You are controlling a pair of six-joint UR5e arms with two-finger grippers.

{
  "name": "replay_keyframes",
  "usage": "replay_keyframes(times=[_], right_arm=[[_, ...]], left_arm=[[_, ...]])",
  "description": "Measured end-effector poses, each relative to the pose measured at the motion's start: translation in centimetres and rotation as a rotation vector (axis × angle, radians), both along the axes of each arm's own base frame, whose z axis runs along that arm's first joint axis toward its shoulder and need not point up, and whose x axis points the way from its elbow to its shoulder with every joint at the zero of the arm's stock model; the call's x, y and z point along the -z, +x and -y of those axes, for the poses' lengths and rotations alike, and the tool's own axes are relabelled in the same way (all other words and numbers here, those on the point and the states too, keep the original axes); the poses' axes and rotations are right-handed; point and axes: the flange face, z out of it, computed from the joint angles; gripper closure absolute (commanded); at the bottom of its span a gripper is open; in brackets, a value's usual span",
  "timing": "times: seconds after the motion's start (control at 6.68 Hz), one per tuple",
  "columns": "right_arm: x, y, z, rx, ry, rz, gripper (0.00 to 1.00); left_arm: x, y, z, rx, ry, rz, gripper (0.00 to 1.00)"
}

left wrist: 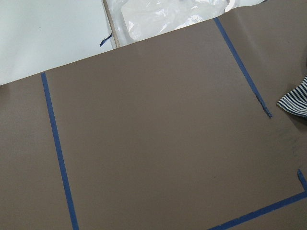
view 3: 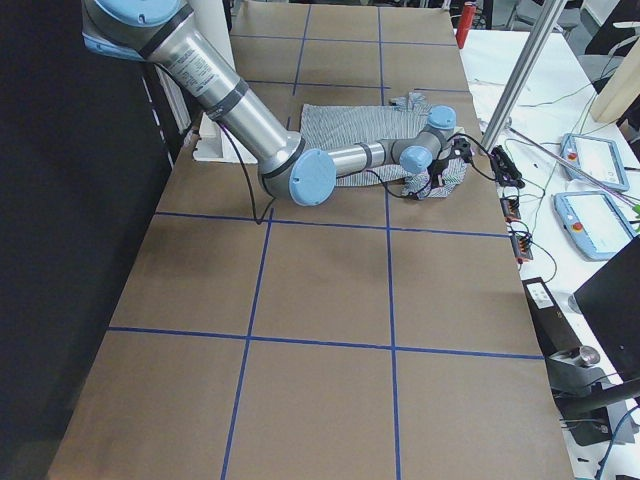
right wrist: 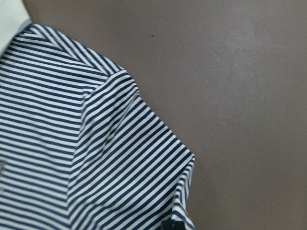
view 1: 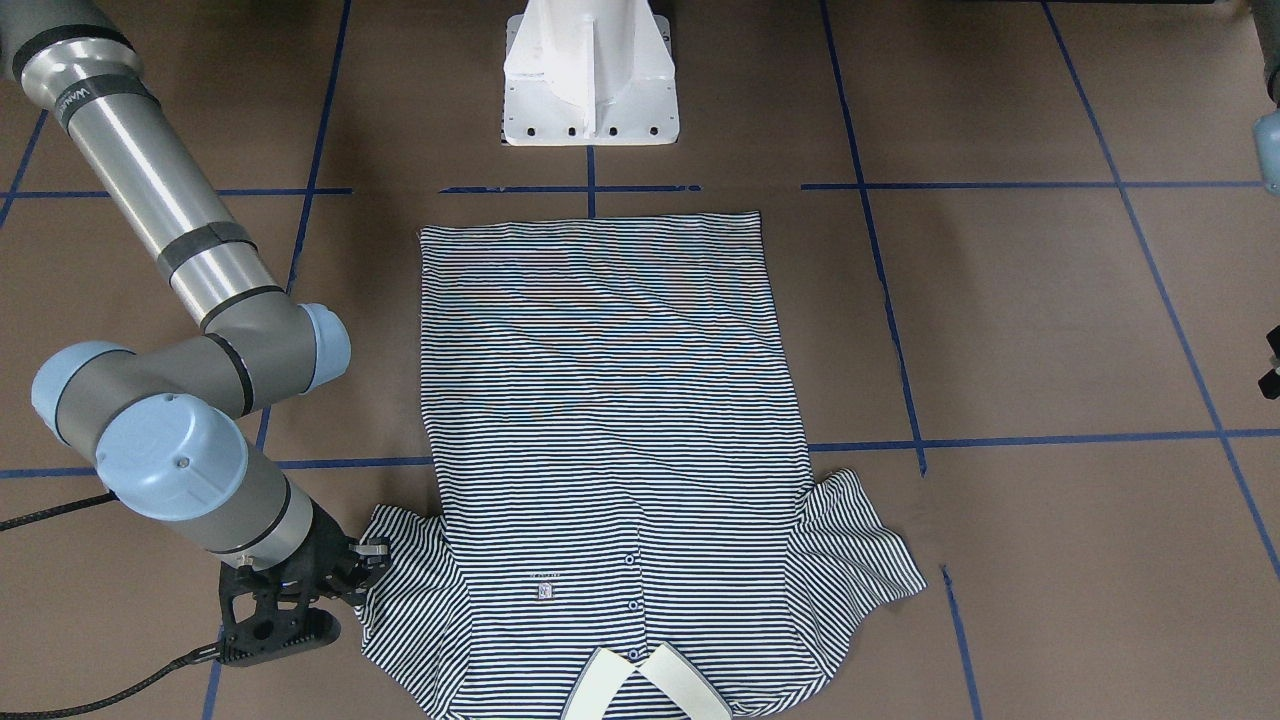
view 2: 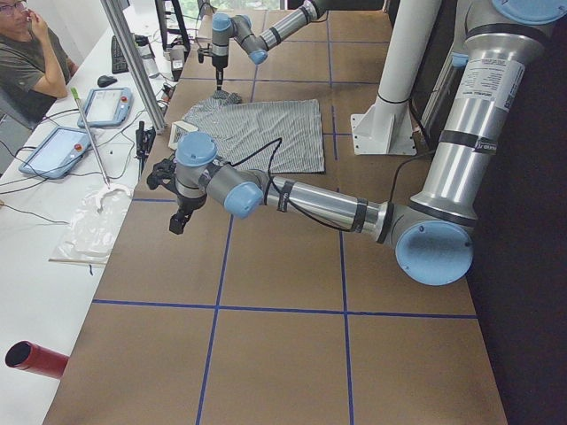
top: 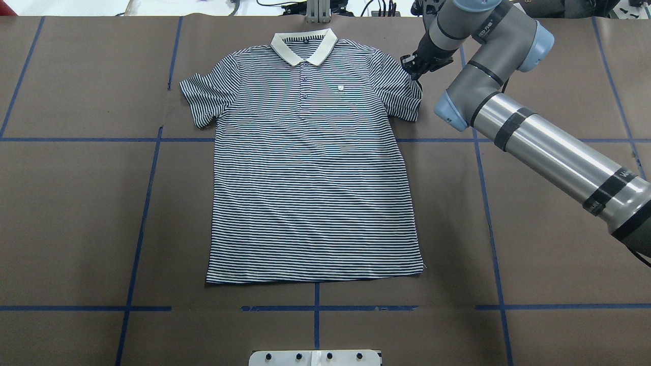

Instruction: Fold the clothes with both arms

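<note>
The navy-and-white striped polo shirt [top: 313, 173] lies flat and face up on the brown table, with its white collar [top: 304, 44] at the far edge and its hem towards the robot's base. My right gripper [view 1: 368, 556] is down at the outer edge of one short sleeve [top: 402, 86]. In the right wrist view a dark fingertip sits on that sleeve's hem [right wrist: 184, 191], so the gripper looks shut on it. My left gripper [view 2: 178, 223] hangs above bare table beyond the other sleeve [top: 203, 99], apart from the cloth. It is wide open.
The white pedestal base [view 1: 590, 80] stands at the table's near-robot edge. Blue tape lines cross the brown tabletop [top: 76, 213]. Beyond the far edge are a person [view 2: 27, 62], two tablets [view 2: 53, 150] and a plastic bag [view 2: 93, 221].
</note>
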Motion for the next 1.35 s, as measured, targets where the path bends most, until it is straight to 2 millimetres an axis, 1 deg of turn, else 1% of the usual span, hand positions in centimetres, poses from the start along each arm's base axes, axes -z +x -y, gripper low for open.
replay_keyframes(times=[0.15, 0.3, 0.45, 0.6, 0.75, 0.9, 1.05, 1.2, 1.35], right_arm=[[1.6, -0.2, -1.7, 0.021, 0.026, 0.036, 1.00], [3.2, -1.4, -3.4, 0.032, 0.033, 0.062, 1.00], [4.9, -3.1, -4.4, 0.014, 0.024, 0.075, 1.00], [6.9, -5.3, -4.8, -0.028, 0.025, 0.056, 1.00], [8.8, -7.9, -4.3, -0.066, 0.032, 0.012, 1.00], [11.1, -10.9, -3.3, -0.093, 0.041, -0.031, 1.00], [12.9, -13.3, -2.8, -0.110, 0.054, -0.064, 1.00], [13.6, -15.0, -3.0, -0.124, 0.070, -0.091, 1.00], [13.5, -16.0, -3.3, -0.138, 0.085, -0.111, 1.00]], left_arm=[[-0.2, 0.0, 0.1, -0.001, -0.004, 0.000, 0.00], [-0.5, 0.0, 0.1, -0.003, -0.007, 0.002, 0.00], [-0.7, 0.0, 0.1, -0.004, -0.009, 0.002, 0.00], [-0.8, 0.0, 0.1, -0.005, -0.010, 0.002, 0.00], [-0.9, 0.0, 0.1, -0.005, -0.009, 0.002, 0.00], [-1.1, 0.0, 0.1, -0.006, -0.007, 0.003, 0.00], [-1.5, 0.0, 0.1, -0.006, -0.004, 0.003, 0.00], [-1.9, 0.0, 0.1, -0.006, 0.003, 0.002, 0.00], [-2.3, 0.0, 0.0, -0.006, 0.013, 0.000, 0.00]])
